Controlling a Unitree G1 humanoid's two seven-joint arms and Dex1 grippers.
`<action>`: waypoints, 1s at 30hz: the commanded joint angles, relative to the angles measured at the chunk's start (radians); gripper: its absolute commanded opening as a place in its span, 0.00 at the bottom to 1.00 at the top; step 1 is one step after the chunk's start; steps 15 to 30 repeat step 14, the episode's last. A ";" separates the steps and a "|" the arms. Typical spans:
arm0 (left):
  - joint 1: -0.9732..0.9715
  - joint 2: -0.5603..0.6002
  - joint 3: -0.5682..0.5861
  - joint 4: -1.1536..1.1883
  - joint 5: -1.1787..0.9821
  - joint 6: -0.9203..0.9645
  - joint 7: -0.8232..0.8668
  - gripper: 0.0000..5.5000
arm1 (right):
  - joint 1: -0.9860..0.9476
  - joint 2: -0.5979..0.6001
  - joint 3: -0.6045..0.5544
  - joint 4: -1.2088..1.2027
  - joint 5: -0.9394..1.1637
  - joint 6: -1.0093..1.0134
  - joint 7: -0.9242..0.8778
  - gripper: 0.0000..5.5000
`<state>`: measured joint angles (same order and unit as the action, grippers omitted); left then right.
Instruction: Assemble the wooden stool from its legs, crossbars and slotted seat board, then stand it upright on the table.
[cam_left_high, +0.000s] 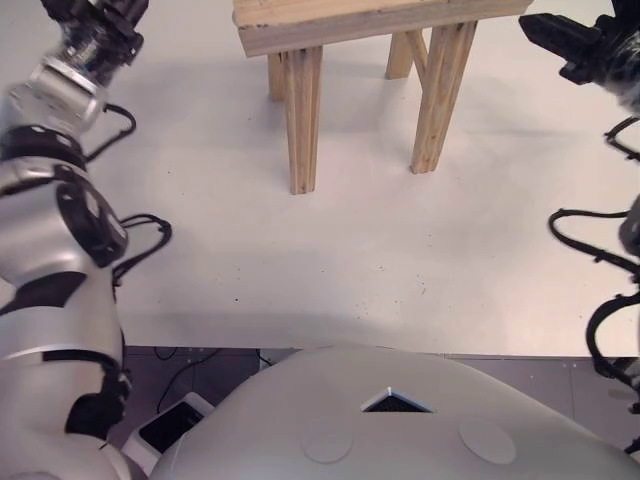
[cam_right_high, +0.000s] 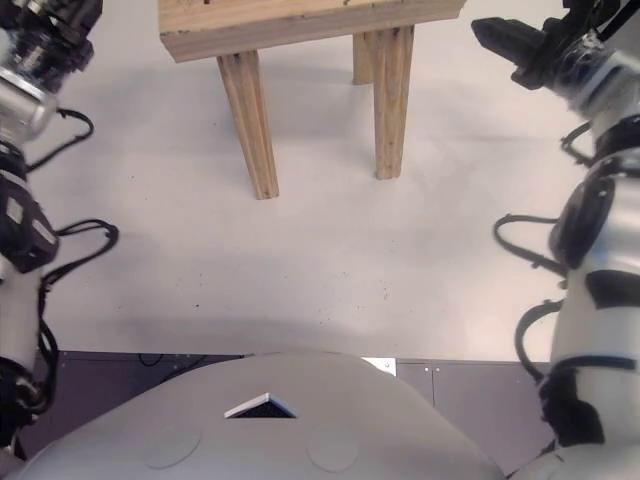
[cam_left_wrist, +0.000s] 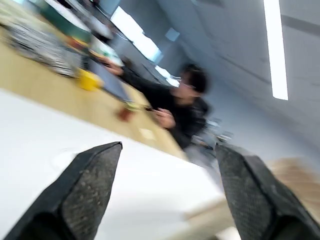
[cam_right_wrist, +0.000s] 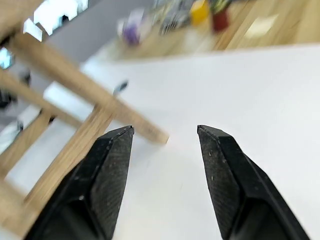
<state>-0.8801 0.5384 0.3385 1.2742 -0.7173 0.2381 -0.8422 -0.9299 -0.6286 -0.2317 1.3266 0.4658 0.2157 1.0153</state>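
Observation:
The wooden stool (cam_left_high: 303, 115) stands upright on its legs at the far middle of the white table (cam_left_high: 350, 260), its seat board (cam_right_high: 300, 25) on top. My left gripper (cam_left_high: 98, 20) hangs at the far left, apart from the stool; in the left wrist view it (cam_left_wrist: 170, 150) is open with nothing between its fingers. My right gripper (cam_right_high: 497, 38) hovers to the right of the seat board, not touching it. In the right wrist view it (cam_right_wrist: 165, 131) is open and empty, with the stool's legs and a crossbar (cam_right_wrist: 75, 95) a short way beyond its fingertips.
The table's front edge (cam_left_high: 300, 345) runs close to me. Black cables (cam_left_high: 580, 235) loop beside both arms. A wooden workbench (cam_left_wrist: 45, 85) with small items stands beyond the table's far side.

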 joint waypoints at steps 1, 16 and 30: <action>0.154 -0.185 0.051 -0.016 0.099 -0.360 0.460 0.62 | 0.359 0.365 -0.354 -0.218 0.266 -0.334 -0.343 0.43; 0.058 -0.151 0.062 -0.039 0.288 -0.449 0.565 0.62 | 0.382 0.522 -0.147 -0.412 -0.010 -0.424 -0.596 0.43; 0.058 -0.151 0.062 -0.039 0.288 -0.449 0.565 0.62 | 0.382 0.522 -0.147 -0.412 -0.010 -0.424 -0.596 0.43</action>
